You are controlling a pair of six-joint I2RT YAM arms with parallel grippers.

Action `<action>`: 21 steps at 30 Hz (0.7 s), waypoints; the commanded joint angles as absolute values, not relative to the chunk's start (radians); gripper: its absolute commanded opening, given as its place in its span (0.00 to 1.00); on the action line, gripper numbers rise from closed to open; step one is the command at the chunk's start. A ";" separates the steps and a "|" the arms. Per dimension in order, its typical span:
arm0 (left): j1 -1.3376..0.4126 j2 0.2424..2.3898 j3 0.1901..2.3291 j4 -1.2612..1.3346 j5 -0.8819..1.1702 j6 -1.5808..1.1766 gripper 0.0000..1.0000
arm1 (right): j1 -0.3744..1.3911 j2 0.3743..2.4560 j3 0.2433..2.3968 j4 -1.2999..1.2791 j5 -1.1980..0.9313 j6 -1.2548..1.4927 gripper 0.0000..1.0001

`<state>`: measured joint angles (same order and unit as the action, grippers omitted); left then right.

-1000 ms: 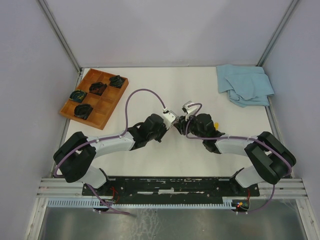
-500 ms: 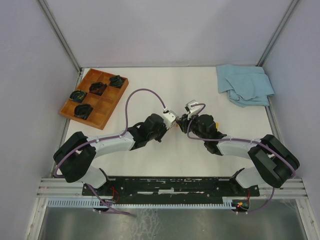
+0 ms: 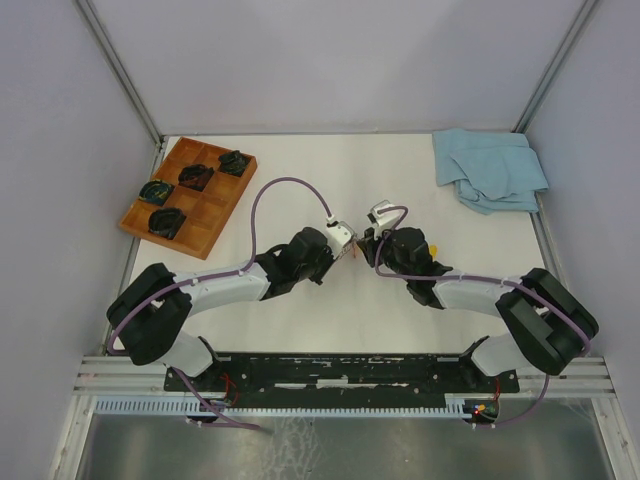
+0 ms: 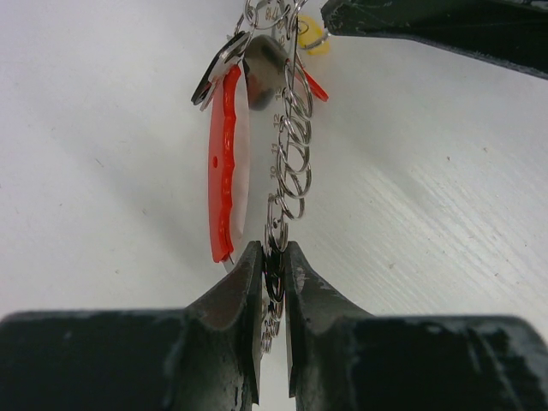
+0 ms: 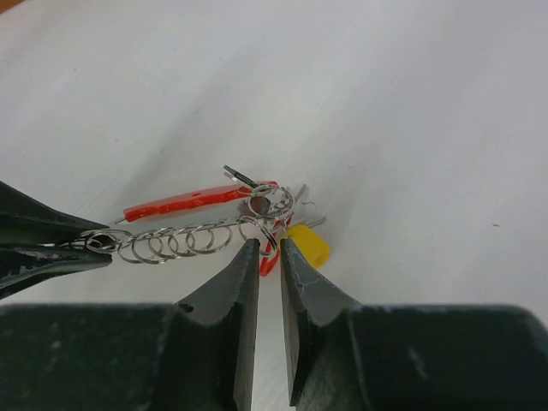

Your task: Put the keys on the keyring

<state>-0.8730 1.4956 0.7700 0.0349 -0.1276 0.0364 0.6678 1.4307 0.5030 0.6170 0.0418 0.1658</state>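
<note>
From the top we're seeing the left gripper (image 3: 347, 251) and right gripper (image 3: 367, 246) meeting mid-table. Left wrist: it's clamping the keyring (image 4: 289, 163) by its chain. Right wrist: narrow jaws are sitting at the keys (image 5: 306, 245), and we can't tell if they're gripping. We're guessing it's the threading step, so next comes fine alignment.

The left gripper (image 3: 349, 251) and right gripper (image 3: 366, 247) are being held tip to tip, seemingly just apart, midway between the wooden tray (image 3: 205, 226) and the blue cloth (image 3: 490, 170).

Tray (image 3: 212, 208) upper left on the surface (image 3: 330, 170), cloth (image 3: 490, 170) upper right; keyring (image 4: 291, 145) at centre, between left claw (image 4: 274, 265) and right claw (image 5: 270, 248).
</note>
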 commanded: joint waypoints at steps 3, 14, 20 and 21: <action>-0.879 1.512 0.785 -0.026 -0.099 -0.006 0.03 | 0.674 1.435 0.543 0.595 0.073 0.129 0.22; -0.878 1.513 0.785 -0.033 -0.101 -0.002 0.03 | 0.671 1.425 0.539 0.595 -0.008 0.089 0.28; -0.879 1.506 0.781 -0.035 -0.104 0.009 0.03 | 0.592 1.358 0.541 0.527 -0.198 0.079 0.37; -0.879 1.504 0.780 -0.035 -0.103 0.014 0.03 | 0.580 1.362 0.553 0.510 -0.243 0.080 0.38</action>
